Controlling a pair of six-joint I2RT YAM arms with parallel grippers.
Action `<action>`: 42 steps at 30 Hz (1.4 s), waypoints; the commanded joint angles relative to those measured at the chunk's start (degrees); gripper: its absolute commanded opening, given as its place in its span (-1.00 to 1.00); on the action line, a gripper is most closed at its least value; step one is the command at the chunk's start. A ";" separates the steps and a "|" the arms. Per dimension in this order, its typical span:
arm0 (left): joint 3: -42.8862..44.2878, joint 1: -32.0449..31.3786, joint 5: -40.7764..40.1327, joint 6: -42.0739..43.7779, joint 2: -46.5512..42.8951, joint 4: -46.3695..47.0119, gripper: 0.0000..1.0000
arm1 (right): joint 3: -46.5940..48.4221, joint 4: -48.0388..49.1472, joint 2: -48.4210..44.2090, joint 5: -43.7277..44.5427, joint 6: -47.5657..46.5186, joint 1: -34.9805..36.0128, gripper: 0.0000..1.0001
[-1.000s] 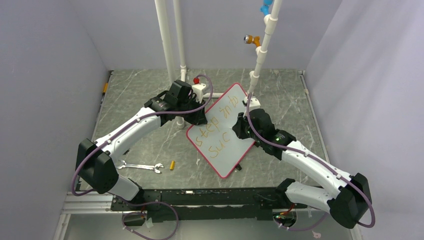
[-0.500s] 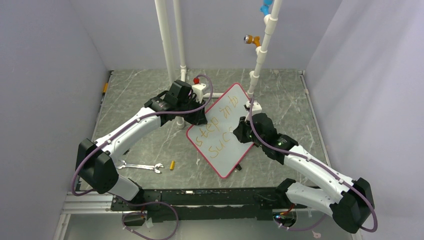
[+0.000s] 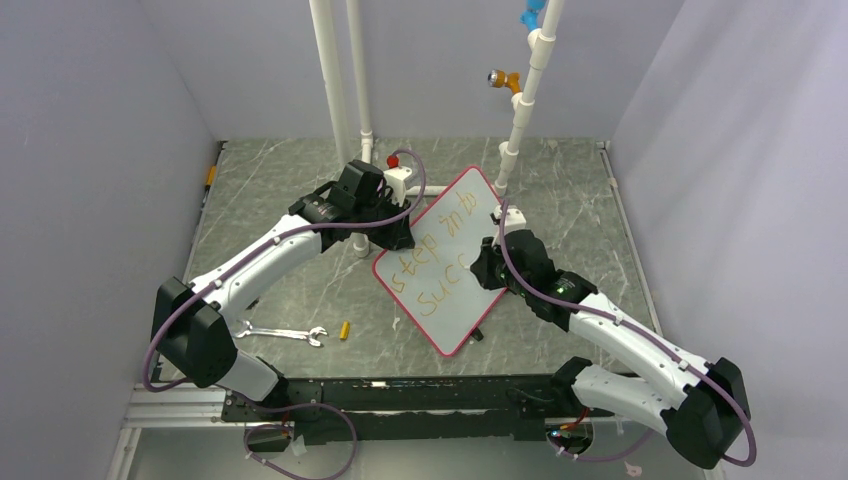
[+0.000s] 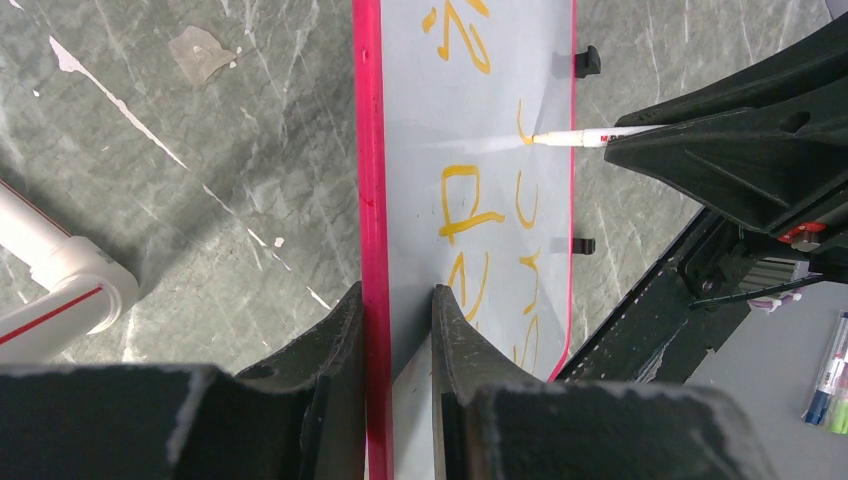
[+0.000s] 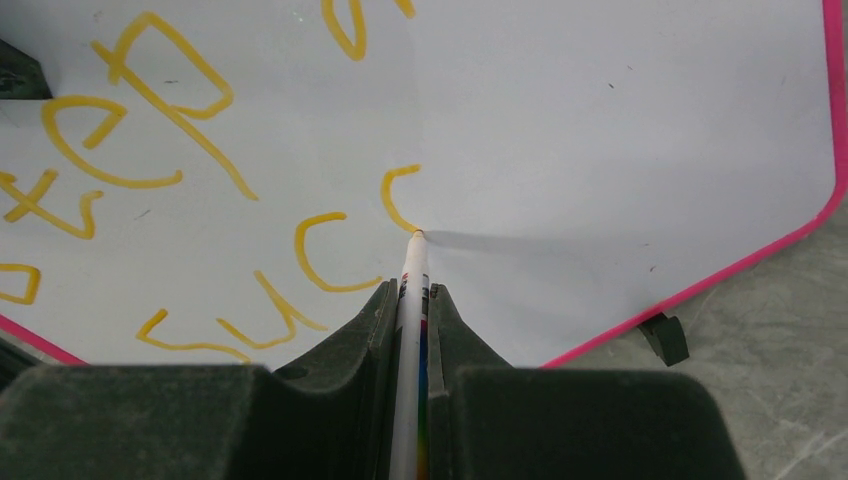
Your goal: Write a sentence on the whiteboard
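Grey marbled tabletop (image 3: 270,190) between pale walls (image 3: 90,150) bears whiteboard (image 3: 447,315)

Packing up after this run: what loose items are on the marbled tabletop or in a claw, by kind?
Whiteboard: 1
Marker: 1
Wrench: 1
Small yellow piece: 1
Total: 4

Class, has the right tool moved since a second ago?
Yes. The right tool has shifted down the overhead view, farther from the foot of the upright white plastic pipe.
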 commanded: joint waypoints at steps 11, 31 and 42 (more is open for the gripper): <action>1.29 -0.50 -6.03 6.74 -0.36 0.03 -1.00 | 3.32 -1.82 2.16 5.53 -1.45 -0.01 -1.00; 0.64 -0.60 -6.71 6.48 -0.32 0.73 -1.00 | 5.80 -4.05 -3.70 7.59 -1.89 -1.60 -1.00; -0.38 -0.77 -6.86 6.06 0.33 1.86 -1.00 | 5.67 -0.27 -1.91 0.86 -1.91 -5.96 -1.00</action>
